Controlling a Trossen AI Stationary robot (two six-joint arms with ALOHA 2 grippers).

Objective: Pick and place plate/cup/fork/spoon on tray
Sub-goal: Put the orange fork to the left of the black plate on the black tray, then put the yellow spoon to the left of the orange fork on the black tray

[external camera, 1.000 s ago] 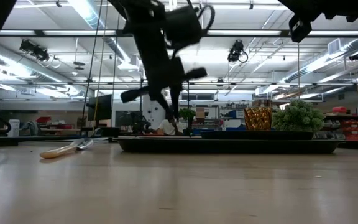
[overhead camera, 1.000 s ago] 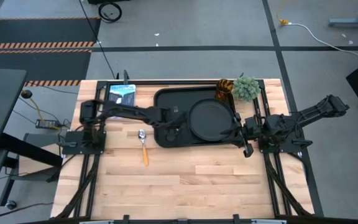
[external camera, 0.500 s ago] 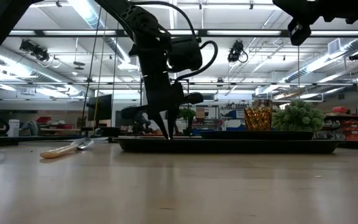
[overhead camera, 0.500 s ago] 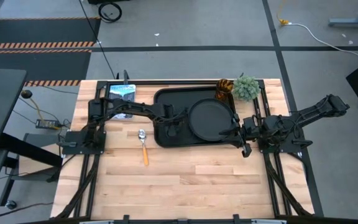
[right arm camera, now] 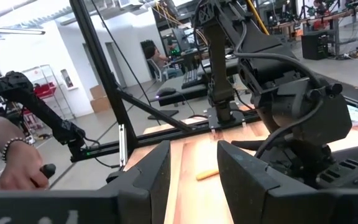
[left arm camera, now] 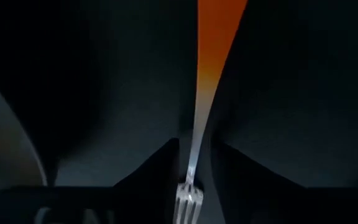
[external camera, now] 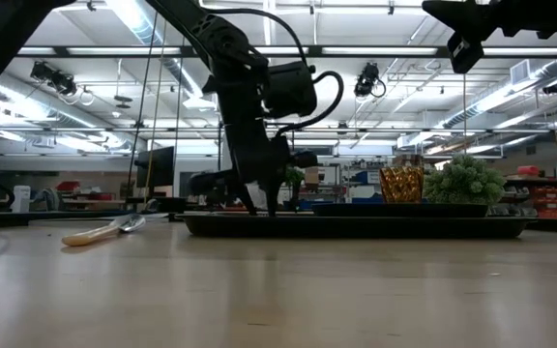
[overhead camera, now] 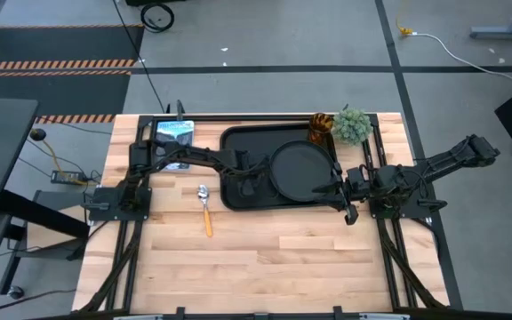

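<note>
The left tool (overhead camera: pixel 249 180) is opening around the fork (left arm camera: pixel 199 124), low over the tray (overhead camera: pixel 238 140) beside the plate (overhead camera: pixel 302 169); the fork's long axis runs straight out between the fingers. The right tool (overhead camera: pixel 343 198), fingers apart, waits near the tray's right edge.

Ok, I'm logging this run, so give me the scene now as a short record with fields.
left gripper: low over the tray, left of the plate; fingers either side of the fork
right gripper: at the tray's right end, by the plate's rim, open
cup: tray's far right corner
spoon: on the table, left of the tray
</note>
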